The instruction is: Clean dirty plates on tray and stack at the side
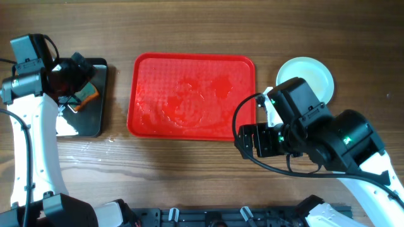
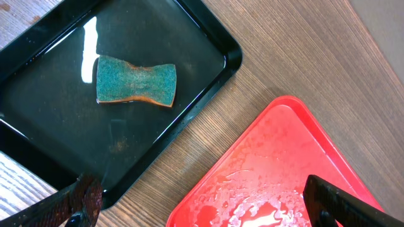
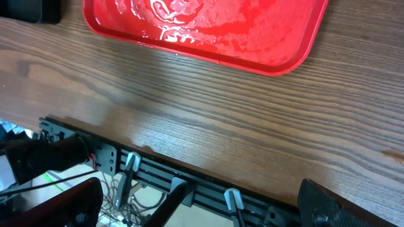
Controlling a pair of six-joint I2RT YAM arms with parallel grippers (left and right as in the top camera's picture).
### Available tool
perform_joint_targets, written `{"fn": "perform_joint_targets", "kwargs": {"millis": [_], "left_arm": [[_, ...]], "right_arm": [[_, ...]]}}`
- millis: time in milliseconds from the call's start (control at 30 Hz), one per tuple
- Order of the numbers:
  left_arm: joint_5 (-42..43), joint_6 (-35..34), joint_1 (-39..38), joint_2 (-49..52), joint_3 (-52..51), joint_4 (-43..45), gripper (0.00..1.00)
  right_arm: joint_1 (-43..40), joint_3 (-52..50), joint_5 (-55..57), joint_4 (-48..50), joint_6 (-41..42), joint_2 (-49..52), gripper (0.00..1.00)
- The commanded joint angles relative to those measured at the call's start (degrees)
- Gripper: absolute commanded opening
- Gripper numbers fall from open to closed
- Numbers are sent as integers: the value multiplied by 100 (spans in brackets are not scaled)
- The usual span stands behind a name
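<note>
The red tray (image 1: 189,94) lies mid-table, wet and with no plate on it; it also shows in the left wrist view (image 2: 278,170) and the right wrist view (image 3: 221,31). The pale plates (image 1: 314,72) sit on the table right of the tray, seen as one round disc partly hidden by my right arm. My left gripper (image 1: 81,70) is open and empty above the black tray, its fingers (image 2: 202,211) wide apart. My right gripper (image 1: 247,141) is open and empty (image 3: 202,208) near the table's front edge, below the red tray's right corner.
A glossy black tray (image 1: 95,116) at the left holds a teal and orange sponge (image 2: 136,82). Water drops lie on the wood below the red tray. A black rail (image 3: 189,189) with clips runs along the table's front edge.
</note>
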Motion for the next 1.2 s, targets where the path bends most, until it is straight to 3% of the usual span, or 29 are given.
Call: {"fn": "perform_joint_targets", "kwargs": {"millis": [0, 133, 233, 333, 400, 533, 833, 1033, 1167], "left_arm": [[68, 28, 26, -4, 31, -2, 100], [68, 26, 26, -4, 31, -2, 100], [68, 28, 26, -4, 31, -2, 100], [66, 28, 26, -4, 31, -2, 100], [66, 26, 26, -4, 31, -2, 100], [68, 28, 26, -4, 31, -2, 100], [68, 28, 26, -4, 31, -2, 100], [68, 26, 26, -4, 31, -2, 100], [66, 28, 26, -4, 31, -2, 100]], "right_arm": [[17, -72, 105, 17, 13, 61, 100], [7, -72, 1019, 564, 2, -52, 100], [-286, -481, 859, 1451, -551, -564, 100], [-911, -1565, 509, 2870, -601, -1405, 100], [-1698, -3132, 24, 4631, -601, -2568, 100], [-2103, -4625, -20, 5893, -601, -3862, 100], [-2959, -6813, -15, 7589, -562, -6030, 100], [-3206, -8052, 245, 9433, -116, -6631, 100], [-3445, -8039, 354, 9394, -243, -6765, 100]]}}
